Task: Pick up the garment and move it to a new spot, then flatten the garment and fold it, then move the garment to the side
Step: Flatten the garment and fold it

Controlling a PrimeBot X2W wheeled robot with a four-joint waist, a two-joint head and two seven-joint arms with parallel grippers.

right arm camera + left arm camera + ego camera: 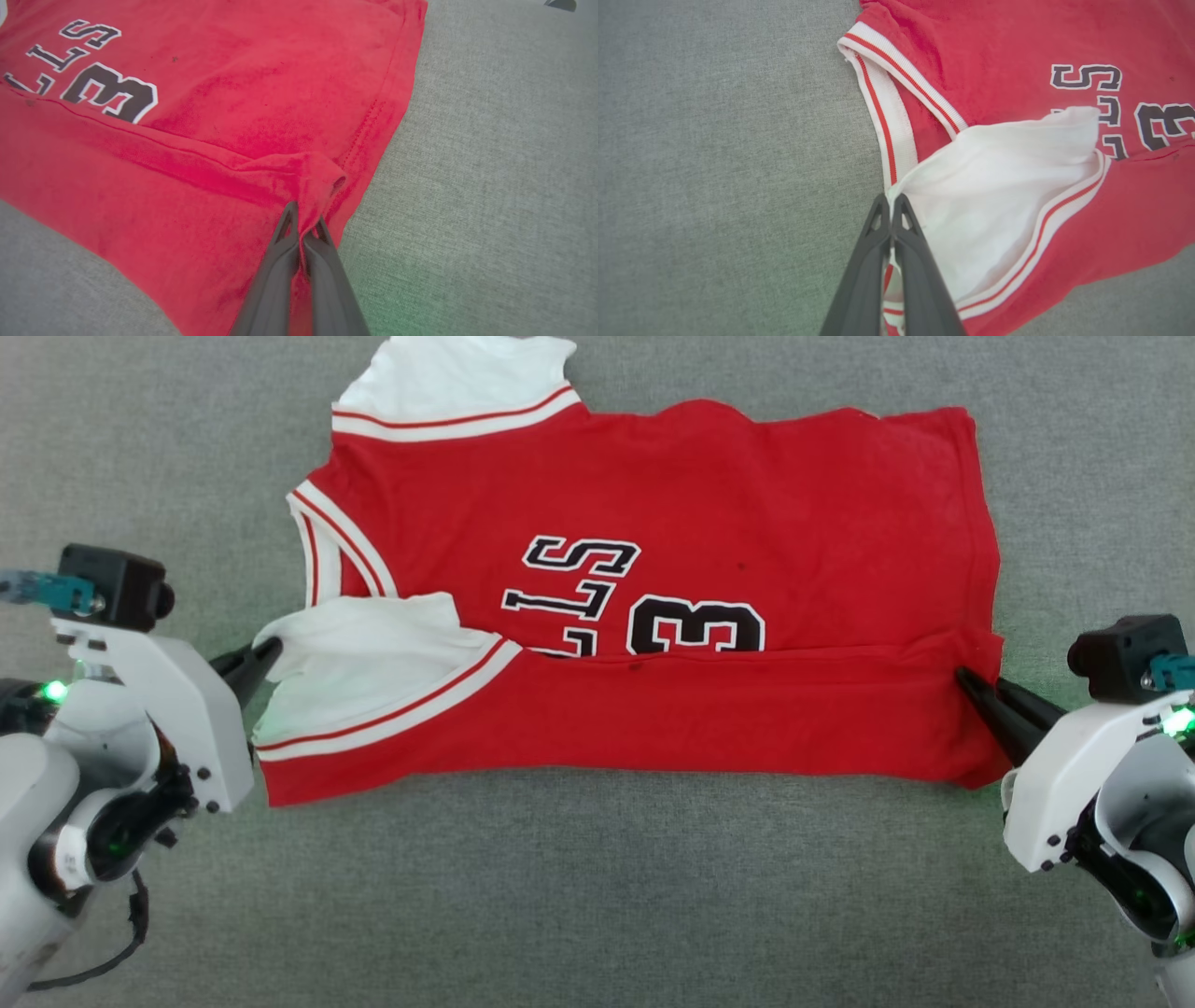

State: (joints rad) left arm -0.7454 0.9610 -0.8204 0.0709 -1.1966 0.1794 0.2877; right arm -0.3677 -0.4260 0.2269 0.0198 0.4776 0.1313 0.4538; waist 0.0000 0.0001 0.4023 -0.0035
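Note:
The garment (653,523) lies sideways on the grey cloth surface, a red jersey with white sleeves and black lettering. Its near long edge is folded up over the body, covering half the lettering. My left gripper (271,649) is shut on the edge of the folded white sleeve (999,196), and in the left wrist view the left gripper (891,201) pinches that sleeve's corner. My right gripper (963,679) is shut on the folded hem corner at the right end. In the right wrist view the right gripper (303,223) bunches red fabric (308,182) between its fingers.
The grey fabric surface (597,896) spreads around the garment on all sides, with wide room toward the near edge. A small dark object (560,4) shows at the top right corner of the right wrist view.

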